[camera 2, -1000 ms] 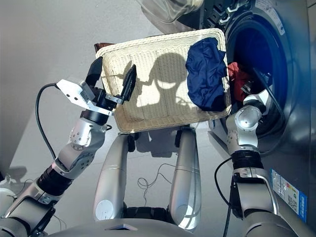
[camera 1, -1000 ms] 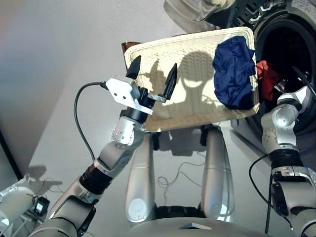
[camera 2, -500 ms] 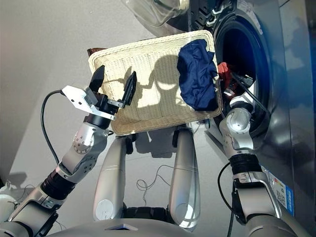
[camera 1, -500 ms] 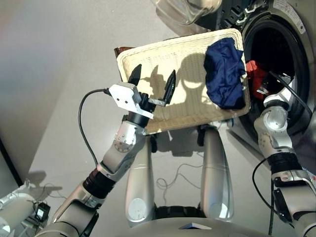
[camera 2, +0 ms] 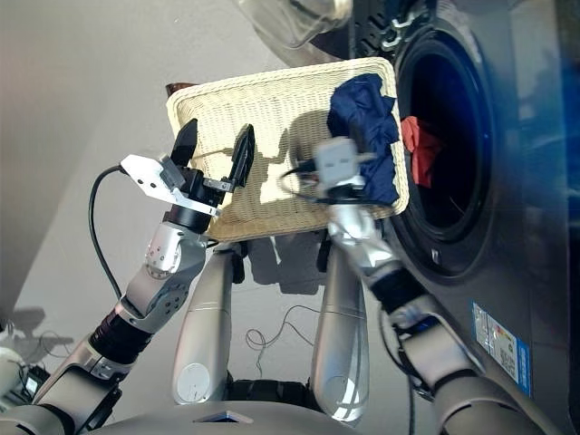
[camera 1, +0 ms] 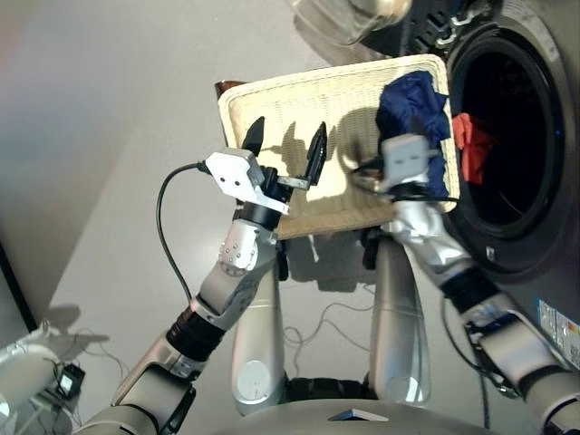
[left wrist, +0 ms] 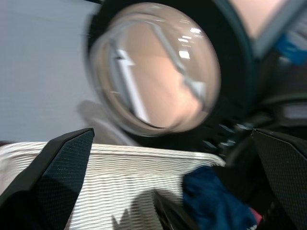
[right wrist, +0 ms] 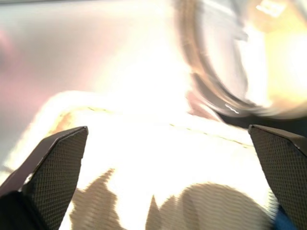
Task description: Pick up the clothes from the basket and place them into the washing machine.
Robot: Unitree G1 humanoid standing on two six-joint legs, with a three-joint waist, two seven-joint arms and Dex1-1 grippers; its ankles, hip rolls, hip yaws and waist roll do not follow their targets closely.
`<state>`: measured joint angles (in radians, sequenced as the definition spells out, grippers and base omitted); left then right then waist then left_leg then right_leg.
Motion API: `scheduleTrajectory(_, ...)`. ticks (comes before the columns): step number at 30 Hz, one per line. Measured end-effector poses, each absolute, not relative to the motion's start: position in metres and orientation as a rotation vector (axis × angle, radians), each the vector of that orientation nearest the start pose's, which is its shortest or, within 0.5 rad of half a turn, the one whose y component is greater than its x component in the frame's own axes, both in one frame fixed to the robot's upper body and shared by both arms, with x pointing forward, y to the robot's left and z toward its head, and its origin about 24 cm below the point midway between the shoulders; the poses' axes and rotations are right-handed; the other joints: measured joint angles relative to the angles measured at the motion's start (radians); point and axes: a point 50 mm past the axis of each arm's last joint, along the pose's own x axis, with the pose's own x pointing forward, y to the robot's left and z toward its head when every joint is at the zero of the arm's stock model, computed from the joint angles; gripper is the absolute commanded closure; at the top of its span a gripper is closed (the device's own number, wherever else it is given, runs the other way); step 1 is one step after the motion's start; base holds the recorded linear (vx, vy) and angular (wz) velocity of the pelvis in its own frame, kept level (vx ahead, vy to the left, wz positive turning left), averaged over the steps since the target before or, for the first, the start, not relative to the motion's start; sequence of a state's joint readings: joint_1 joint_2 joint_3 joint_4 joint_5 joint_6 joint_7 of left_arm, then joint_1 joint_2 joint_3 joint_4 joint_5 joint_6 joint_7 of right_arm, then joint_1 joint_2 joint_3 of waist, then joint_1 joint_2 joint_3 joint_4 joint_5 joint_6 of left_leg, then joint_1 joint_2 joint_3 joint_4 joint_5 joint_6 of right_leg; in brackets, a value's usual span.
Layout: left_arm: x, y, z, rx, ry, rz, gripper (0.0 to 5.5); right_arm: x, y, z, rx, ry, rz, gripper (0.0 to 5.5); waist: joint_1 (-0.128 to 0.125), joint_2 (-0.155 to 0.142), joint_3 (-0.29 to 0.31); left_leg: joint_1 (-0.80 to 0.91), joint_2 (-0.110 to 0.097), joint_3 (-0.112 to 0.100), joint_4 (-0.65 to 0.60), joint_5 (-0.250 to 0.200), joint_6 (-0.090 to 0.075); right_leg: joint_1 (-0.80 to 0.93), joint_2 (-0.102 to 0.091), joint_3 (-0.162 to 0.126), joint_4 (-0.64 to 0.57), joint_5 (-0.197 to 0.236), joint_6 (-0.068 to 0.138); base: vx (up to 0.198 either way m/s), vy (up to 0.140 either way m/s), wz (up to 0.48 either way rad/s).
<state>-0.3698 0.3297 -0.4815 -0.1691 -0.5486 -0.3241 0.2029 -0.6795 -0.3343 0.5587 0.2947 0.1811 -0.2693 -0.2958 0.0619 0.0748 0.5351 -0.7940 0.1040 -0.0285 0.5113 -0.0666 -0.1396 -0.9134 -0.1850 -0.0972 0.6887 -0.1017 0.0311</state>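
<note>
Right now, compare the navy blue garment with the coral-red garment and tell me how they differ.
The navy blue garment lies in the cream-white woven basket; the coral-red garment is already inside the dark grey washing machine drum. The navy one shows as the larger heap, partly behind the right gripper; the red one is unobstructed. Both are crumpled soft fabric.

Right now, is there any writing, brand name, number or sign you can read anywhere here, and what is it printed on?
None can be read.
Sticker on the washing machine front, below the porthole: blue and white with small print, too small to read.
The same sticker at the edge of the left eye view: unreadable too.
Basket, navy blue garment and both arms: no lettering visible.
</note>
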Motion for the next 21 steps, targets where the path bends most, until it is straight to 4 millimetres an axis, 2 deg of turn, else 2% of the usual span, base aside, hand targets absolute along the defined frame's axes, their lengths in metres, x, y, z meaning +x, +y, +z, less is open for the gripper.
scheduleTrajectory(2,0.2684,0.0835,0.1695,-0.312,-0.560,-0.425,0.00,0.3320,-0.0689,0.1643,-0.261,-0.555,0.320,0.00,-0.003,-0.004,0.000,-0.012,-0.008,0.000,0.001,0.002,0.005,0.000,-0.008,0.000,-0.009,0.001,0.010,0.011,-0.003,0.116)
scheduleTrajectory(4,0.2689,0.0830,0.1716,-0.310,-0.567,-0.428,0.00,0.3318,-0.0683,0.1640,-0.264,-0.554,0.330,0.00,-0.004,-0.015,0.001,-0.015,-0.015,0.002,0.003,0.001,0.010,0.001,-0.015,0.002,-0.011,0.006,0.010,0.000,0.000,0.000)
scheduleTrajectory(8,0.2700,0.0857,0.1731,-0.292,-0.573,-0.427,0.00,0.3308,-0.0664,0.1647,-0.265,-0.558,0.346,0.00,-0.004,-0.037,0.001,-0.016,-0.019,0.005,0.007,-0.002,0.014,0.003,-0.016,0.012,-0.016,0.007,0.017,0.000,0.000,0.000)
scheduleTrajectory(13,0.2703,0.0856,0.1735,-0.291,-0.574,-0.427,0.00,0.3311,-0.0668,0.1656,-0.265,-0.561,0.340,0.00,-0.005,-0.038,0.001,-0.017,-0.019,0.004,0.014,-0.003,0.016,0.004,-0.016,0.012,-0.012,0.006,0.018,0.000,0.000,0.000)
scheduleTrajectory(21,0.2705,0.0857,0.1726,-0.296,-0.567,-0.411,0.00,0.3316,-0.0713,0.1627,-0.276,-0.577,0.218,0.00,-0.010,-0.047,0.000,-0.030,-0.019,0.002,0.017,-0.004,0.022,-0.002,-0.015,0.012,-0.023,0.008,0.026,0.000,0.000,0.000)
